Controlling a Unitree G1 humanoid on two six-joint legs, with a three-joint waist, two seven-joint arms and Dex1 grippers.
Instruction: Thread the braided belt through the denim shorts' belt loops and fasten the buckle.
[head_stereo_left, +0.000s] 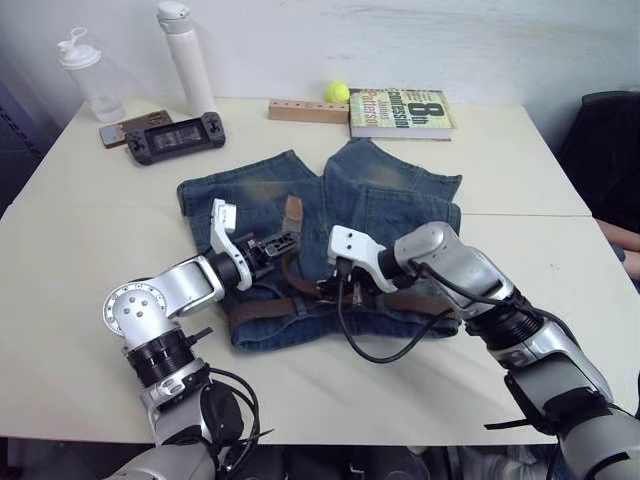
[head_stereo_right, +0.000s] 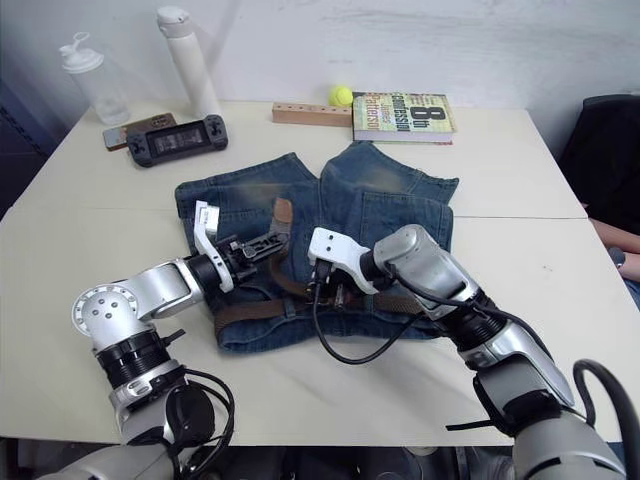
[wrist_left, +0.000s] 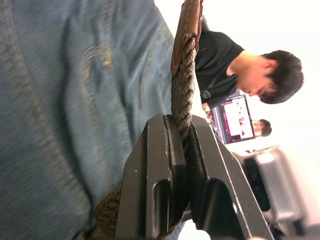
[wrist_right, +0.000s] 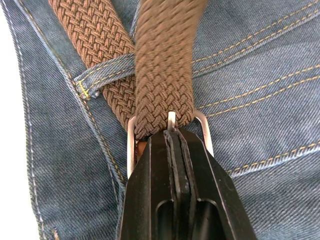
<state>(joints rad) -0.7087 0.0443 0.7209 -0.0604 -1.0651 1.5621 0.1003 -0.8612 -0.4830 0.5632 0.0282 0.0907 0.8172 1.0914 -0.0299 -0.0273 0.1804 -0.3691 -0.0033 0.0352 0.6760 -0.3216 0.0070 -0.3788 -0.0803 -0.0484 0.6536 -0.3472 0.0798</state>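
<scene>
The denim shorts lie flat in the middle of the table, waistband toward the robot, legs pointing to 12 o'clock. The braided belt runs along the waistband and, in the right wrist view, passes under 1 of the belt loops, so threading looks done at least there; the other loops are too hidden to count.

The left gripper is clenched on the belt's free end, pinching the woven strap just below its tan leather tip, which stands up toward 12 o'clock over the left leg. The right gripper sits at the middle of the waistband, its fingers closed at the buckle; they appear to pinch the prong or the frame's edge, though which one I cannot tell. The strap already passes through the silver frame.

Judged from this, the task is in its last part: what is left is seating the prong in the weave, drawing the end snug, and tucking the tip flat. Around 11 to 1 o'clock on the table sit a handheld console, a bottle and a book, well apart from the work
</scene>
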